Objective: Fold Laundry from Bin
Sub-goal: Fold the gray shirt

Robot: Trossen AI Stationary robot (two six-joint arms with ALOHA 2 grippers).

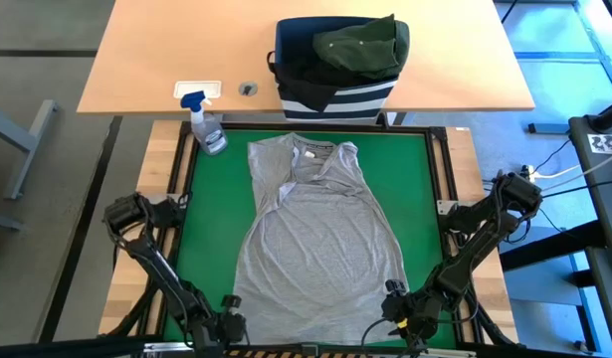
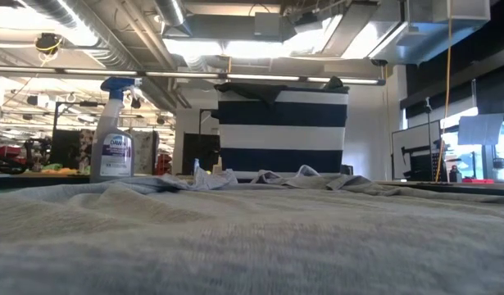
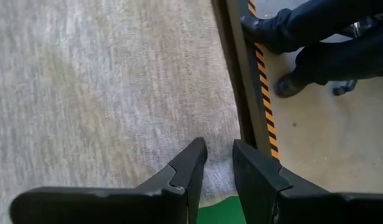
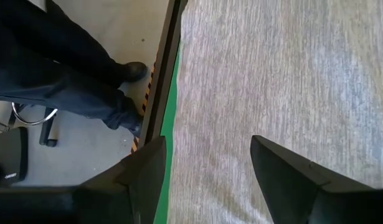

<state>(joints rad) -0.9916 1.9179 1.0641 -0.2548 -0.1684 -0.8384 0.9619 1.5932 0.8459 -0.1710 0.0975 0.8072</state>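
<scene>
The wooden desk (image 1: 136, 60) fills the far side of the high view, and a green mat (image 1: 211, 214) lies on the nearer work surface in front of it. Spread flat across the middle of that mat is the light grey garment (image 1: 320, 249), a sleeveless top with its neck opening toward the desk and its hem at the near edge, its cloth lightly creased. In the low view the grey cloth fills the whole foreground.

The bin (image 1: 330, 85), navy with white stripes, stands on the desk just beyond the mat's far edge. A dark olive green garment (image 1: 360, 45) is bunched on top of it, draped over the rim on the right side, with darker cloth showing inside.

The two dark arms reach in from the near corners. The left end effector (image 3: 219, 165) hovers over the near left part of the grey garment's hem, its fingers set narrowly apart with nothing between them; grey cloth and a strip of green mat show below. The right end effector (image 4: 207, 168) hangs over the near right part of the hem, fingers wide apart and empty.

A spray bottle (image 1: 206, 124) with a blue nozzle stands at the mat's far left corner. Beyond the near edge, a person's dark trouser legs and shoes (image 4: 126, 71) show on the floor.
</scene>
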